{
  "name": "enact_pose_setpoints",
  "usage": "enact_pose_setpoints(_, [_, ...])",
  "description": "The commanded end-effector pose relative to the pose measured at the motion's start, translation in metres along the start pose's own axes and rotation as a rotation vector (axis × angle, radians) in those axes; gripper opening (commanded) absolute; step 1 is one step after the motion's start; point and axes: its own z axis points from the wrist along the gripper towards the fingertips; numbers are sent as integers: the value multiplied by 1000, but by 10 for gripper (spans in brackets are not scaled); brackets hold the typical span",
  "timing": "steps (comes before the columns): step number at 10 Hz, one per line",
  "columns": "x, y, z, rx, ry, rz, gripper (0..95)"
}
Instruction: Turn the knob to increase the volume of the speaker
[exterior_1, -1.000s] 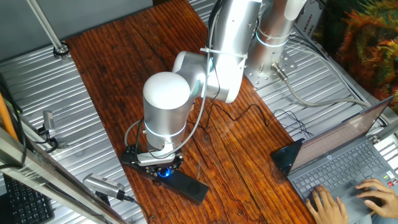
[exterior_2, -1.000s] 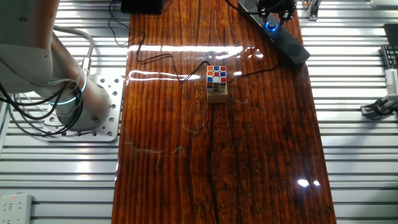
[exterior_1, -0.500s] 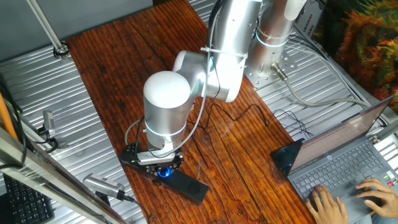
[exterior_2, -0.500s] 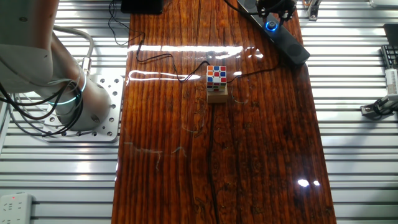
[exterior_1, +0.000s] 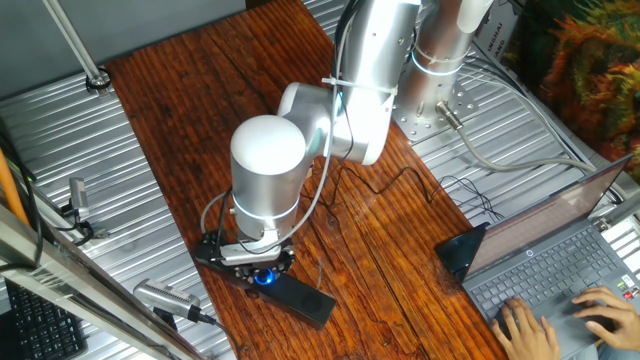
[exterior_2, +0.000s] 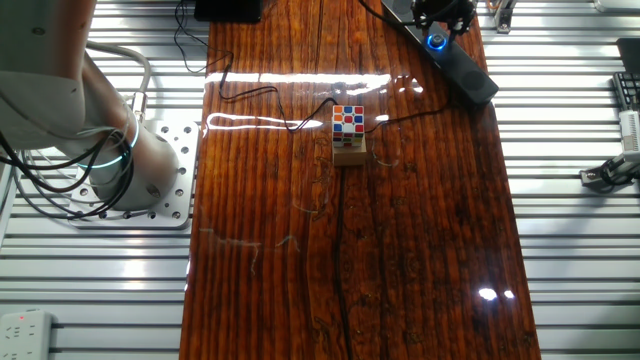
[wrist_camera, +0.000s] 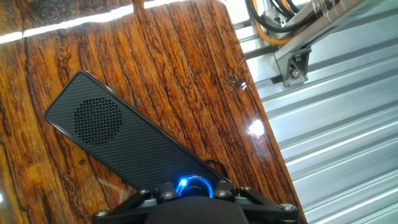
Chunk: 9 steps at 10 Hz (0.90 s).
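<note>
The speaker (exterior_1: 306, 299) is a long slim black bar lying slantwise near the wooden table's edge; it also shows in the other fixed view (exterior_2: 464, 70) and the hand view (wrist_camera: 106, 130). The knob (wrist_camera: 193, 185) glows with a blue ring at the bar's middle, and shows in the fixed views (exterior_1: 264, 277) (exterior_2: 436, 42). My gripper (wrist_camera: 193, 190) stands straight over the bar with one finger on each side of the knob, closed against the ring. It also appears in both fixed views (exterior_1: 260, 270) (exterior_2: 438, 30). The bar's far half is partly hidden under the hand.
A colour cube on a wooden block (exterior_2: 348, 123) stands mid-table with a thin cable (exterior_2: 290, 125) running past it. An open laptop (exterior_1: 560, 255) with a person's hands on it sits at the table's right. A metal cylinder (exterior_1: 165, 300) lies off the table beside the speaker.
</note>
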Motion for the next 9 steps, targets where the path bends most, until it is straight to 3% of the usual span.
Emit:
enact_pose_setpoints(1, [0,0,0,0,0,3,380])
enact_pose_setpoints(7, [0,1,1,0,-1,20,380])
enact_pose_setpoints(8, [0,1,1,0,-2,23,190])
enact_pose_setpoints(9, [0,1,1,0,-2,25,190])
